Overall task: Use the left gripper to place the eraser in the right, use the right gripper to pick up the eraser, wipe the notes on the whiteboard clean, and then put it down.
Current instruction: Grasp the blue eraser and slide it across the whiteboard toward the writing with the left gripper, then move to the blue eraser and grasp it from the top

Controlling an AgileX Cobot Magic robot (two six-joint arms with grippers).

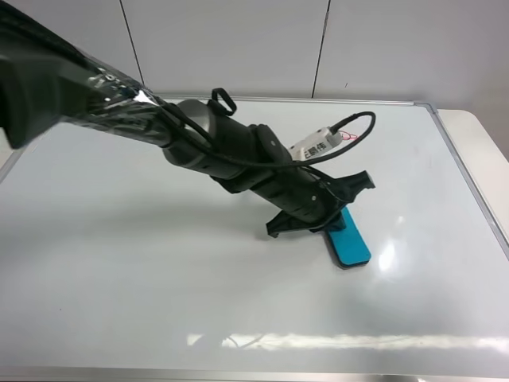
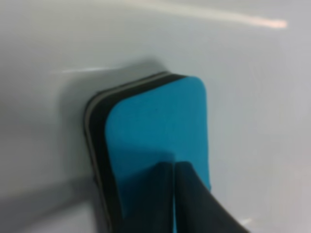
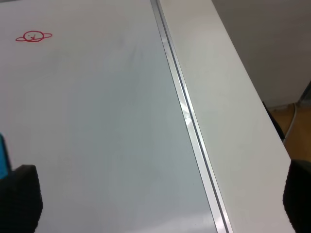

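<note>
Right of middle on the white tabletop (image 1: 475, 139), roughly halfway between its far and near edges, you have the small rounded-rectangle eraser (image 1: 350, 245), teal-blue on top over a dark felt base. It lies flat on the large glossy white whiteboard (image 1: 119, 263) with its thin silver rim. Your black left gripper (image 1: 332, 224) reaches in from the tabletop's left side and sits at the eraser's far end. In the left wrist view its jaws look pressed together over the teal top, with only a thin seam between them, and you cannot tell whether they pinch anything. Your right gripper (image 3: 158, 213) hovers near the right edge with its jaws wide apart. Its dark textured pads (image 3: 17, 199) show at either side of its view, and a sliver of teal sits just beside one. Expect the eraser to be light and slightly yielding, with the felt sliding easily on that slick board. Take it across its long sides, low on the firmer layers. The tiny red oval-and-line notes (image 3: 33, 36) sit toward the far edge.
</note>
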